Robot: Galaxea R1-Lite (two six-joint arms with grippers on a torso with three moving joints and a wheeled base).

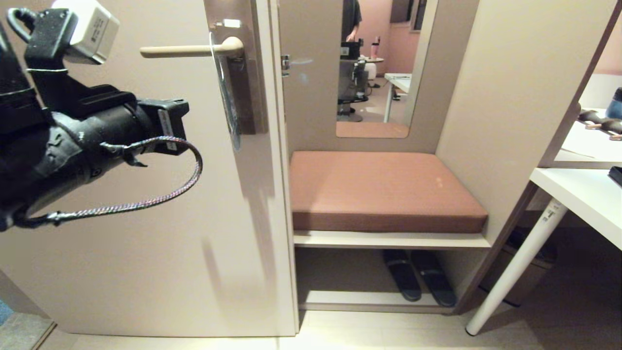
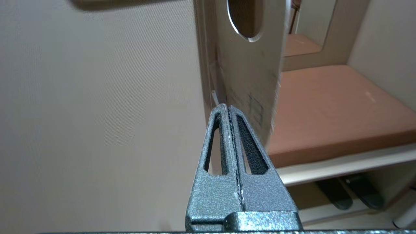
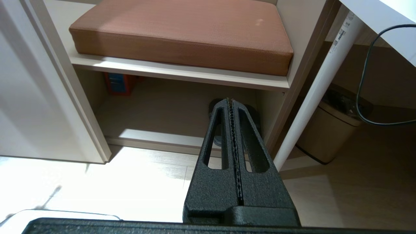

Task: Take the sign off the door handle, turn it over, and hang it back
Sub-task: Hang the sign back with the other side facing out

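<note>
The left claw (image 2: 229,109) has its fingers pressed together with nothing between them; its tip is just short of the lower end of the sign (image 2: 252,81), and contact cannot be told. In the head view the left arm reaches in from the left, before the door (image 1: 146,218). The sign hangs edge-on from the handle (image 1: 192,50), next to the knuckle and in front of the backplate (image 1: 248,87). The right claw (image 3: 231,102) is also closed on nothing, low and nearly level by the shelf with a brown cushion (image 3: 182,29). Dark slippers (image 1: 418,282) lie under that shelf, and a white table (image 1: 578,194) stands to the right.
</note>
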